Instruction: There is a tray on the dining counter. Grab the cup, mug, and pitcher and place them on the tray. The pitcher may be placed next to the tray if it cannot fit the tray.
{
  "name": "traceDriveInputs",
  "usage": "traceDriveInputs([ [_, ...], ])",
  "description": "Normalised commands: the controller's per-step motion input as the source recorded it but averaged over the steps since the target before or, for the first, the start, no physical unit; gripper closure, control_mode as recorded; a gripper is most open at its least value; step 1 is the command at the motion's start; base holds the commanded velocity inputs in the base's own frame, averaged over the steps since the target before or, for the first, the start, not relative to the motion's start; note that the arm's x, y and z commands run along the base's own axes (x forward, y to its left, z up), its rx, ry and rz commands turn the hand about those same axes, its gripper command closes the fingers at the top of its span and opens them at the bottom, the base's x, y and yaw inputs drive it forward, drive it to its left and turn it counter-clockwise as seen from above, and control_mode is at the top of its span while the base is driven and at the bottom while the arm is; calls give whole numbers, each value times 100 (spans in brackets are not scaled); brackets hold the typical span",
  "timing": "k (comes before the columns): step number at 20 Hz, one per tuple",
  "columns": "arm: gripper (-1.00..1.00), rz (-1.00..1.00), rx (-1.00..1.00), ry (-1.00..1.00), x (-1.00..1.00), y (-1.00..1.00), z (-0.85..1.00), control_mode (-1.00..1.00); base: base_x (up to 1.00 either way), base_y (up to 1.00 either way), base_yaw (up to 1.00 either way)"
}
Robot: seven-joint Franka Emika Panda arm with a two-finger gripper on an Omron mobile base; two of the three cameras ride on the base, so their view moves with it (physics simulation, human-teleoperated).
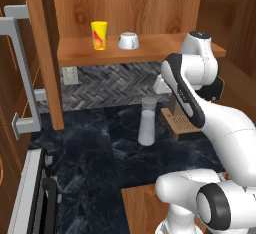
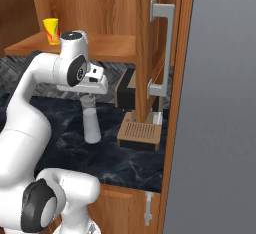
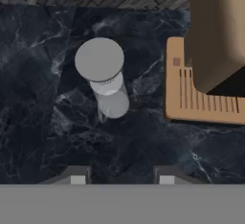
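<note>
We judge the task barely begun: none of the three vessels is held, and no tray appears in these views. The small yellow handleless cup with a red mark [image 1: 99, 35] and the squat white mug [image 1: 128, 41] stand side by side on the wooden shelf [image 1: 150, 48] at the far side. The tall pale grey translucent pitcher [image 1: 147, 120] stands upright on the black, white-veined marble desk [image 1: 95, 148], left of a brown slotted appliance [image 2: 140, 133]. Our two-finger gripper [image 3: 119, 175] hangs above the desk, open and empty, near the pitcher [image 3: 106, 77]. We cannot tell whether any vessel holds anything. All three placements remain.
</note>
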Motion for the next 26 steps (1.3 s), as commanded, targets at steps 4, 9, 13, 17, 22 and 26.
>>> traceDriveInputs([
  [4, -100, 0, 0, -1, -17, 9, 0, -100, 0, 0, 0],
  [9, -100, 7, -4, -14, -29, 33, 7, -100, 0, 0, 0],
  [13, -100, 13, -13, -23, -21, 43, 36, -100, 0, 0, 0],
  [17, -100, 14, -17, -24, -10, 45, 44, -100, 0, 0, 0],
  [22, -100, 14, -22, -21, -6, 48, 41, -100, 0, 0, 0],
  [26, -100, 13, -25, -19, -1, 52, 42, -100, 0, 0, 0],
])
